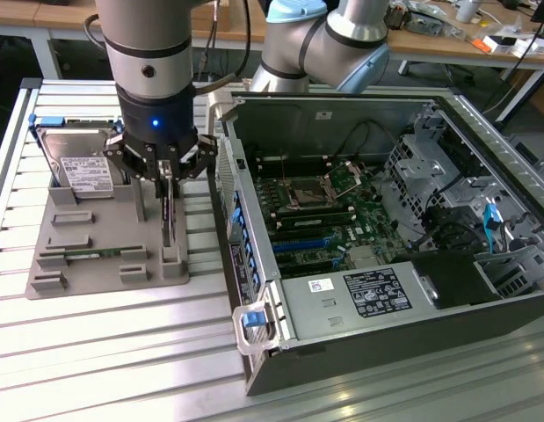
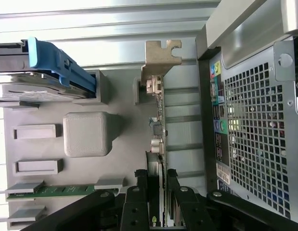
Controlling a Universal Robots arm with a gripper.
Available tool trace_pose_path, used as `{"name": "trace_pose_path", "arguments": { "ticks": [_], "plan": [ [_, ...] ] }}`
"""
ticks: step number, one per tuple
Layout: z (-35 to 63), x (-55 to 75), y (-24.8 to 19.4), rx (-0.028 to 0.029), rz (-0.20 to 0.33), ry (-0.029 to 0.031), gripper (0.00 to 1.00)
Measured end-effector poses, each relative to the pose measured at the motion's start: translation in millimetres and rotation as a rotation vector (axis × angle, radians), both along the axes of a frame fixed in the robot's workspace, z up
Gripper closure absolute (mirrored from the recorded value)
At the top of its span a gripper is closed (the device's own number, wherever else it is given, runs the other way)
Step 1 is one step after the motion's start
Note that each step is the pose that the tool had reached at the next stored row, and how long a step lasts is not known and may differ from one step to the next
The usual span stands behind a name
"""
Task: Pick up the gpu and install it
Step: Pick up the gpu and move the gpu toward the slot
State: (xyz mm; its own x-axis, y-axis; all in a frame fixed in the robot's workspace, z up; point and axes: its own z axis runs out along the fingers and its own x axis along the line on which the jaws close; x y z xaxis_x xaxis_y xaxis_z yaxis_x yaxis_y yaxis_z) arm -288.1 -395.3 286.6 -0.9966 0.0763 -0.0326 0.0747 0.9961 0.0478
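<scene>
The gpu [image 1: 170, 220] is a thin dark card standing on edge in a slot of the grey holder tray [image 1: 87, 264], on the exterior view's left. In the wrist view its edge [image 2: 159, 126] runs up to a silver bracket [image 2: 161, 57]. My gripper [image 1: 169, 180] hangs straight above the tray, and its black fingers [image 2: 135, 204] press against both faces of the card near one end [image 2: 158, 195]. The card's lower edge still sits at the holder.
A silver hard drive [image 1: 81, 165] with a blue clip [image 2: 57, 62] stands at the tray's back, and a green memory stick [image 1: 96, 254] lies at its front. The open computer case [image 1: 254, 290] with its motherboard [image 1: 320, 220] stands close on the exterior view's right.
</scene>
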Motion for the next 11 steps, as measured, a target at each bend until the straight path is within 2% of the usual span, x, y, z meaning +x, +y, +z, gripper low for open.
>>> {"name": "trace_pose_path", "arguments": {
  "ticks": [11],
  "plan": [
    [16.4,0.0,0.0,0.0,0.0,0.0001,0.73]
  ]
}}
